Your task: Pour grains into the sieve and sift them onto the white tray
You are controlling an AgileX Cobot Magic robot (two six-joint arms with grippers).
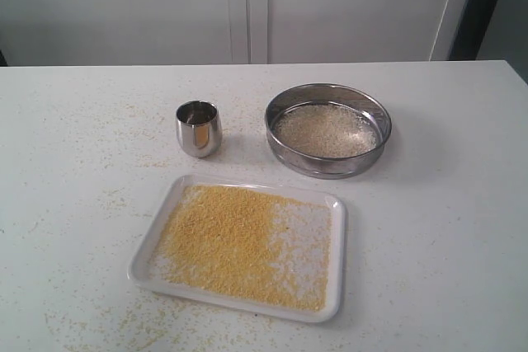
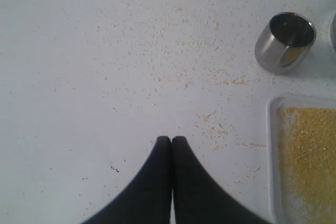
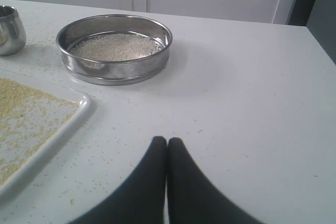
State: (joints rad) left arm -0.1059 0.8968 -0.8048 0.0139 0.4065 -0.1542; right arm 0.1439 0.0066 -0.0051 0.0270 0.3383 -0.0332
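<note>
Two heaps suggest the sifting is all but done. Fine yellow grains (image 1: 223, 241) cover most of the flat white rectangular tray (image 1: 339, 237). Paler, coarser grains (image 1: 323, 129) lie on the mesh of the wide, shallow round steel sieve (image 1: 327, 164), which stands just beyond the tray's far right corner. A small shiny steel cup (image 1: 198, 129) stands upright beyond the tray's far left corner.

If more shaking is wanted, I judge it best to lift the sieve level by its wall, centre it over the tray and shake gently so nothing falls past the rim.

The left gripper (image 2: 171, 140) hangs over the speckled white table (image 1: 445, 228) beside the tray, its black fingers (image 2: 157, 177) pressed together on nothing. The right gripper (image 3: 167, 140), off the tray's other side, likewise has its fingers (image 3: 149, 182) together and empty.
</note>
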